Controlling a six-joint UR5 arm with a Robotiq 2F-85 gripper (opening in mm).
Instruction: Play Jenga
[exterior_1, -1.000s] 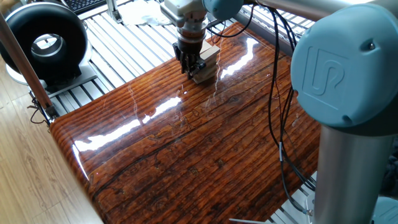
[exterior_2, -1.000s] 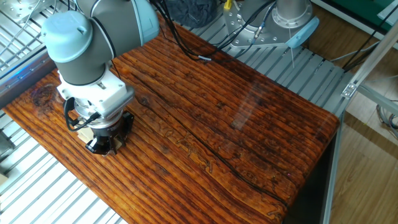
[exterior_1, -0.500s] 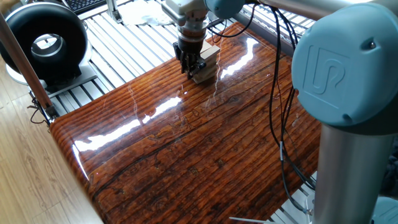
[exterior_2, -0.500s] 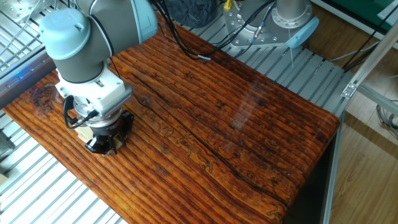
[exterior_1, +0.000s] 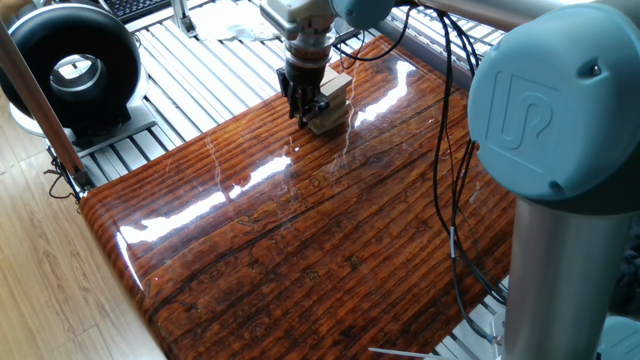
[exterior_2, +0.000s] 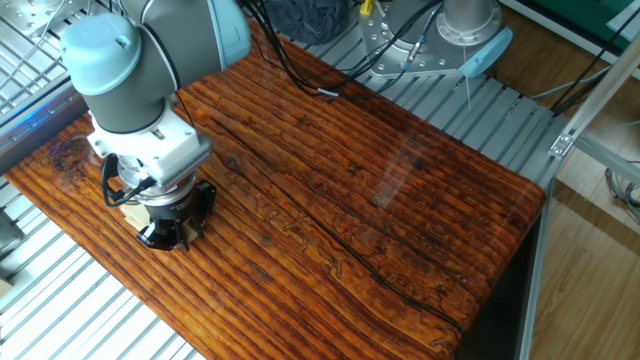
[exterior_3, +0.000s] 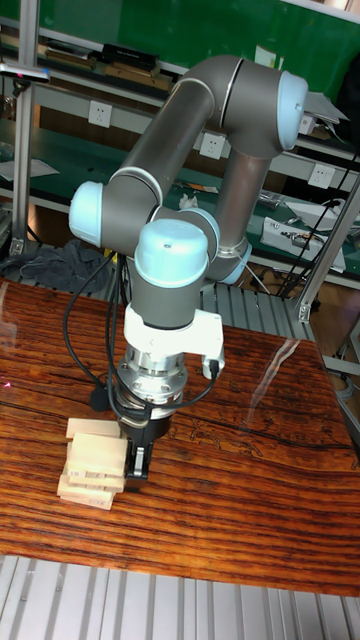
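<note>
A dark, glossy striped wooden counter (exterior_1: 330, 250) is seen filling most of each view, with bright reflections across its surface. A grey and pale blue robot arm (exterior_3: 190, 150) is bent down over one corner of it. A black round fan (exterior_1: 70, 65) is placed off the counter, beside its far corner in one fixed view. The block tower (exterior_3: 93, 462) is stood near the counter's edge, its pale layers laid crosswise and slightly skewed. The tool (exterior_3: 137, 458) is lowered right beside the tower, its black fingers (exterior_1: 303, 103) pressed against the tower's side; they are partly open.
</note>
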